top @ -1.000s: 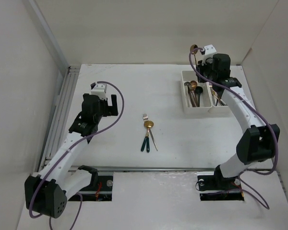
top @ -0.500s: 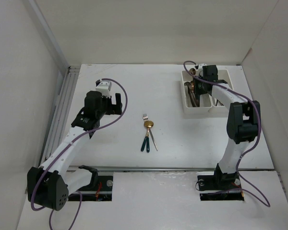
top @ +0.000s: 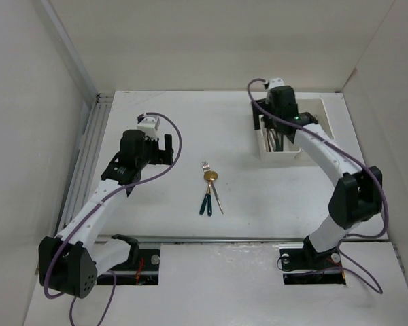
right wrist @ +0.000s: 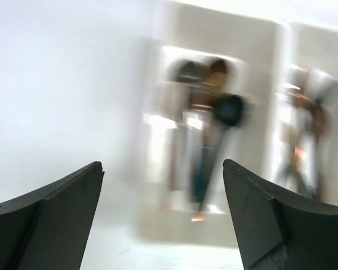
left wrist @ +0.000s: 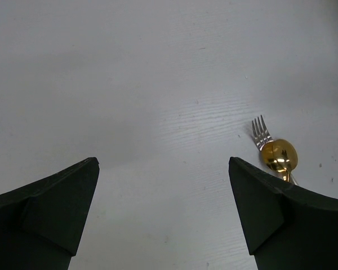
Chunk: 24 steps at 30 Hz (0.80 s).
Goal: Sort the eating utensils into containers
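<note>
Three utensils lie together mid-table: a silver fork (top: pixel 205 165), a gold spoon (top: pixel 211 176) with a dark green handle (top: pixel 205 204), and a second utensil with a dark green handle. My left gripper (top: pixel 164 145) hovers open to their left. Its wrist view shows the fork (left wrist: pixel 261 133) and gold spoon (left wrist: pixel 279 156) beyond the right finger, with bare table between the jaws (left wrist: pixel 163 163). The white two-compartment containers (top: pixel 324 129) sit at the back right. My right gripper (top: pixel 269 123) hangs over the left compartment, open and empty (right wrist: pixel 163 164). Blurred utensils (right wrist: pixel 214 115) fill both compartments.
White walls enclose the table on the left, back and right. A ribbed metal rail (top: pixel 88 156) runs along the table's left edge. The right arm's forearm (top: pixel 319 146) crosses over the tray and hides part of it.
My right gripper has opened and shifted slightly left above the tray's left compartment. The left arm shifted slightly forward, then stayed still.
</note>
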### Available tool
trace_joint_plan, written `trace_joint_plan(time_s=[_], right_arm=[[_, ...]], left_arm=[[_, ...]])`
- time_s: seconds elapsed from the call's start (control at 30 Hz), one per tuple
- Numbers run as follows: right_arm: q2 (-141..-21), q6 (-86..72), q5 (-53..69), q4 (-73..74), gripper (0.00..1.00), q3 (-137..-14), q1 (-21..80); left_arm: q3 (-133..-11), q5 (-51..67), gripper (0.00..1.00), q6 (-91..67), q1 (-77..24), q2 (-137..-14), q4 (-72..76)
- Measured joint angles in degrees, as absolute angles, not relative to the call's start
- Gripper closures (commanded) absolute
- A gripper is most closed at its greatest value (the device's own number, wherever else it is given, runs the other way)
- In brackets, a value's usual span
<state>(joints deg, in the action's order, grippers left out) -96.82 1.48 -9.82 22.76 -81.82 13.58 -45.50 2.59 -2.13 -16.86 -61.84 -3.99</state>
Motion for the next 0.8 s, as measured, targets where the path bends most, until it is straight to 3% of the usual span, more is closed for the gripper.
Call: trace_joint_plan(time_s=[0.1,0.17,0.27,0.5,0.8], right_arm=[[-92.1,-3.2,-11.2,22.5,0.14,-80.8,25.1],[-90.2,-8.4,-10.5,22.0,0.41,-78.4,33.3],[-90.1,-17.0,-8.6,21.6,0.63,-73.1,43.0],[-101.5,-31.3,-9.4,26.7,0.60,-72.4,54.2],[-103.9,-37.8,-13.8,30.7,0.60,-72.2,55.8]], left_arm=[[-45.5,2.6,0.00,-2.0,-16.9,-61.0,-4.5],[-45.5,2.5,0.00,-2.1,-16.9,-60.1,-5.0],[-45.4,2.2,0.00,-2.3,-16.9,-58.5,-6.3],[-43.9,1.5,0.00,-2.4,-16.9,-55.3,-9.4],[-43.8,1.5,0.00,-2.4,-16.9,-53.1,-10.1]])
